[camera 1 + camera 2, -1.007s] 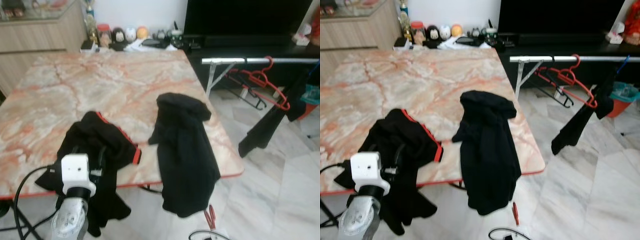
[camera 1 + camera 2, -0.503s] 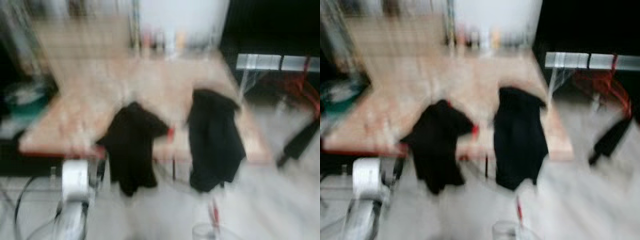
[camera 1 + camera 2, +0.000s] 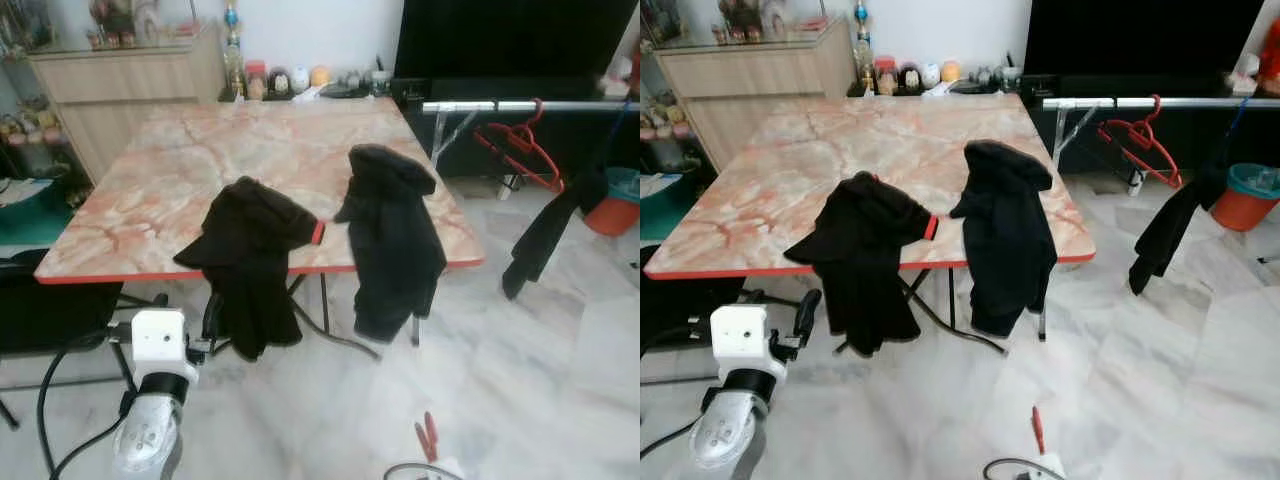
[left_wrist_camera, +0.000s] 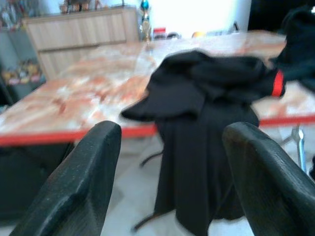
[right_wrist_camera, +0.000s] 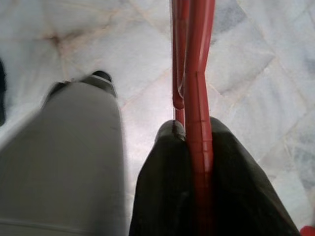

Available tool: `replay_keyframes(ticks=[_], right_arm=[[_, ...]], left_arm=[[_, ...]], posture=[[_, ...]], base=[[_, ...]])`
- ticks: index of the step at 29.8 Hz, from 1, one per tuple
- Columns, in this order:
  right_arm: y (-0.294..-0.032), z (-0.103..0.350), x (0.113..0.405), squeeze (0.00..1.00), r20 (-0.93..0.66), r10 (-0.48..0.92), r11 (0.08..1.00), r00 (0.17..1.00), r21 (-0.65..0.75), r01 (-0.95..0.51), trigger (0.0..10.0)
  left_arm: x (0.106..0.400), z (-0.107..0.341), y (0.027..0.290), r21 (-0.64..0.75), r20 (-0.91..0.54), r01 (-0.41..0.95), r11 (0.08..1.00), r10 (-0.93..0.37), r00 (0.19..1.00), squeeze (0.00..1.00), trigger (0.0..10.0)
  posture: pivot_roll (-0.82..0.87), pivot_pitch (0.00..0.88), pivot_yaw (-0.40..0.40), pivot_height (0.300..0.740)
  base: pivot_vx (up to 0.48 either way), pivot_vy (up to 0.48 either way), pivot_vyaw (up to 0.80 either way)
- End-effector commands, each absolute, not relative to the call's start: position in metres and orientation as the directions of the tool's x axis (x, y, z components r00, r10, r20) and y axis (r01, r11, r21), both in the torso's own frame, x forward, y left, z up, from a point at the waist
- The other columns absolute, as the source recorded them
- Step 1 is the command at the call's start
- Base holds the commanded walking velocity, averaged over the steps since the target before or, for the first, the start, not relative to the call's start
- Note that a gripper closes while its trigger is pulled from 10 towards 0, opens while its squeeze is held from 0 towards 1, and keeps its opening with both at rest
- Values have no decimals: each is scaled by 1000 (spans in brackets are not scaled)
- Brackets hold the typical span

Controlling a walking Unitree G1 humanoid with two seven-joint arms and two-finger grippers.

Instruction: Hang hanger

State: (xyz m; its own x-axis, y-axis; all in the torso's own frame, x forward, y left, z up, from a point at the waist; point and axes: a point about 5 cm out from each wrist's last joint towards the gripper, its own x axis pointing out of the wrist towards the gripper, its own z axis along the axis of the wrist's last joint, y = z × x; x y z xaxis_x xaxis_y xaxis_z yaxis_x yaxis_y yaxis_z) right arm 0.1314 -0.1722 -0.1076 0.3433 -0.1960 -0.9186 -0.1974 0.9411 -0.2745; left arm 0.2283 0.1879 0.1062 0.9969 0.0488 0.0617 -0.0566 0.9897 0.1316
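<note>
My right gripper [image 5: 196,129] is shut on a red plastic hanger [image 5: 198,59], which points down at the marble floor; its red tip [image 3: 427,436] shows low in the left eye view. At the right runs a silver clothes rail [image 3: 560,105] with another red hanger [image 3: 516,146] and a black garment [image 3: 545,235] hanging from it. My left gripper [image 4: 172,129] is open and holds nothing, low in front of the table's near edge, with its fingers [image 4: 83,177] aimed at a black garment with red trim [image 3: 252,255].
A marble table [image 3: 150,190] with a red edge bears two black garments draped over its front, the second one [image 3: 392,240] on the right. An orange bucket [image 3: 612,212] stands under the rail. A grey leg-like shape [image 5: 69,157] is beside the held hanger.
The whole picture has shifted: the camera has drawn back from the table, which now looks farther off, after a blurred moment. Both arms keep their places in the view.
</note>
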Motion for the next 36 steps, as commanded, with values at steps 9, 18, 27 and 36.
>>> replay_keyframes(ticks=[9, 18, 27, 36], right_arm=[[-176, -106, 135, 0, -910, -205, 939, 359, -286, -189, 10000], [-175, -106, 135, 0, -908, -200, 944, 367, -279, -176, 10000], [-173, -106, 135, 0, -905, -194, 953, 380, -265, -146, 10000], [-172, -107, 133, 0, -903, -201, 952, 379, -272, -144, 10000]], left_arm=[[228, 53, 197, 140, -222, 39, 989, -7, 975, 0, 10000], [225, -23, 216, 147, -570, 117, 982, -12, 822, 0, 10000], [198, -66, 215, 157, -781, 190, 969, 4, 624, 0, 10000], [172, -80, 228, 160, -833, 118, 980, 70, 548, 0, 10000]], posture=[[87, 0, -34, 740], [79, 0, -25, 740], [59, 0, -10, 740], [60, 0, -8, 740]], base=[[0, 0, 0], [0, 0, 0], [0, 0, 0], [0, -145, 0]])
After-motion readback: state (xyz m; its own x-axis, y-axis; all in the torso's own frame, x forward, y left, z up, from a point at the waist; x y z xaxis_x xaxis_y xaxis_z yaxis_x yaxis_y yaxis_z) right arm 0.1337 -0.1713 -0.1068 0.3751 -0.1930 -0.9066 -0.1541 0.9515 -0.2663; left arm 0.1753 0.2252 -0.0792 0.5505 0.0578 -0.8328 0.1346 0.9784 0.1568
